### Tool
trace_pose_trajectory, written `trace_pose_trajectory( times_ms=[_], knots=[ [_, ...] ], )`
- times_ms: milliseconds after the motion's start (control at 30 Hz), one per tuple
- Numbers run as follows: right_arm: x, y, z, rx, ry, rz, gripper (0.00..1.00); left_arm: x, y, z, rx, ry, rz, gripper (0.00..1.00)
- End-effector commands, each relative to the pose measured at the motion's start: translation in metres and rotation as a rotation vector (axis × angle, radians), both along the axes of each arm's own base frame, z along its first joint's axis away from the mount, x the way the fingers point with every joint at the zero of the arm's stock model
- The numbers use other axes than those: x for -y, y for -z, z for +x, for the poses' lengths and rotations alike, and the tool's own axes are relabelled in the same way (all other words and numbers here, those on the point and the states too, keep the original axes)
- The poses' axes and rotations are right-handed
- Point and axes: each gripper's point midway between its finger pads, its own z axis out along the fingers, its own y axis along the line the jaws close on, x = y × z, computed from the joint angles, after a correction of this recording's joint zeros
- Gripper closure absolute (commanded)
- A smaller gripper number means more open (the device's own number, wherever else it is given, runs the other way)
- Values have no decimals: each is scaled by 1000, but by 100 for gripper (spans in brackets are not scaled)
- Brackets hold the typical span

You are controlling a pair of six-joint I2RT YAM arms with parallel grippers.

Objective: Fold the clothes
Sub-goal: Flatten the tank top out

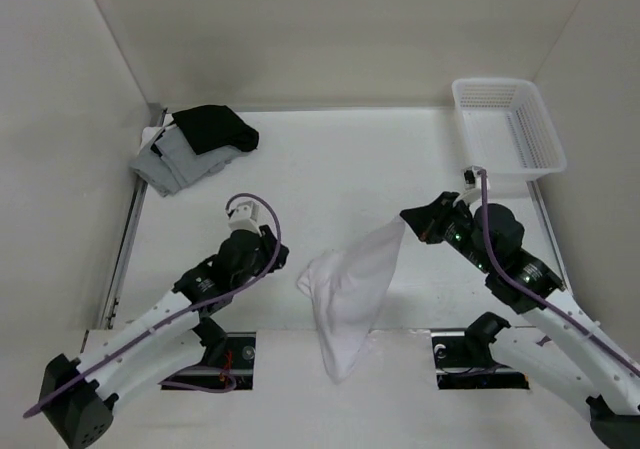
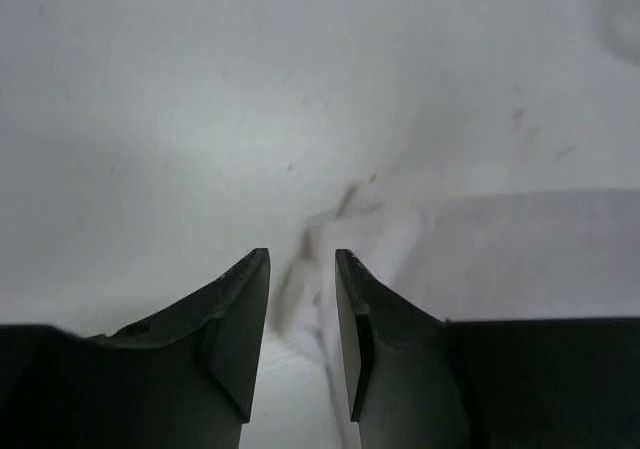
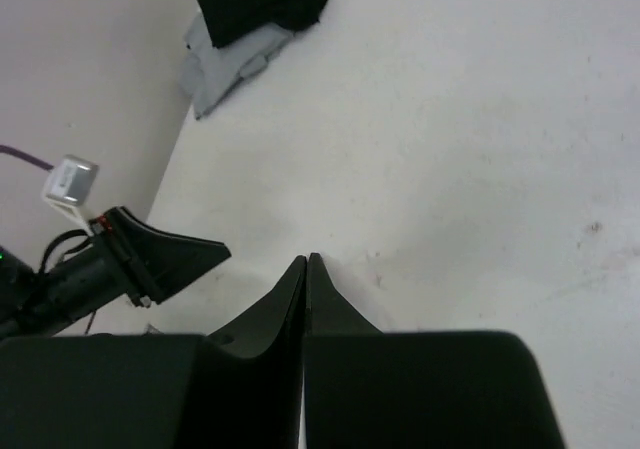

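Where the right pincer (image 1: 408, 224) is closed tight, with its fingers pressed flat together, one corner of the white shirt (image 1: 345, 289) is pinched at its tip and held up off the counter (image 1: 340, 169). The grip is shown in the top view; in the right wrist view the cloth is hidden beneath the fingers. From the raised corner the shirt is drawn down and to the left in a widening, wrinkled sheet. Its lower part is narrowed toward the near edge of the counter, between the two arm bases, and its end is seen past that edge.

The left pincer (image 2: 302, 253) is parted by a moderate gap, and nothing is held in it. It is positioned low, just left of the shirt. Bunched white cloth is seen beyond its fingertips, but whether it is touched cannot be told.

At the far left corner of the counter a grey garment (image 1: 170, 159) is laid folded, with a black garment (image 1: 215, 129) resting on its far side. A white basket (image 1: 540, 134) is set at the far right corner, well apart from the shirt.
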Motion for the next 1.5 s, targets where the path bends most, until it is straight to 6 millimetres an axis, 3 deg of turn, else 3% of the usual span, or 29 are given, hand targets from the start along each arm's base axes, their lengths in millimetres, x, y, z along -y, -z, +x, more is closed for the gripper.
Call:
trace_pose_trajectory(
  times_ms=[0,133,300,467,600,667,733,800,900,1000,1133,1267,1400,1467],
  knots=[
    [-3,-43,-19,101,-94,174,100,11,20,-5,-70,-14,-55,68],
    [9,-37,-20,103,-71,161,100,38,46,-14,-147,75,-43,62],
    [6,-29,-12,80,-71,159,100,70,72,-26,-226,189,-25,58],
    [4,-41,-6,106,-71,162,100,70,93,-22,-269,176,45,76],
    [-3,-52,4,131,-85,168,100,64,85,7,-214,106,62,95],
    [-9,-62,15,151,-94,178,100,60,58,38,-139,41,10,99],
    [-18,-86,25,181,-126,198,100,55,10,80,-21,-22,-58,100],
    [-25,-126,28,238,-163,219,100,44,-45,119,93,-85,-99,100],
    [-22,-196,2,371,-200,269,100,21,-145,156,280,-168,-172,100],
    [-14,-225,-40,441,-245,319,100,-10,-226,166,428,-237,-224,100],
    [1,-204,-84,407,-278,371,100,-46,-297,157,562,-293,-275,100],
    [12,-145,-97,286,-254,350,100,-71,-350,137,675,-322,-307,100],
    [13,-104,-116,190,-304,342,100,-83,-388,125,761,-334,-314,99],
    [7,-72,-120,114,-322,332,100,-84,-389,128,775,-333,-298,98]
  ],
)
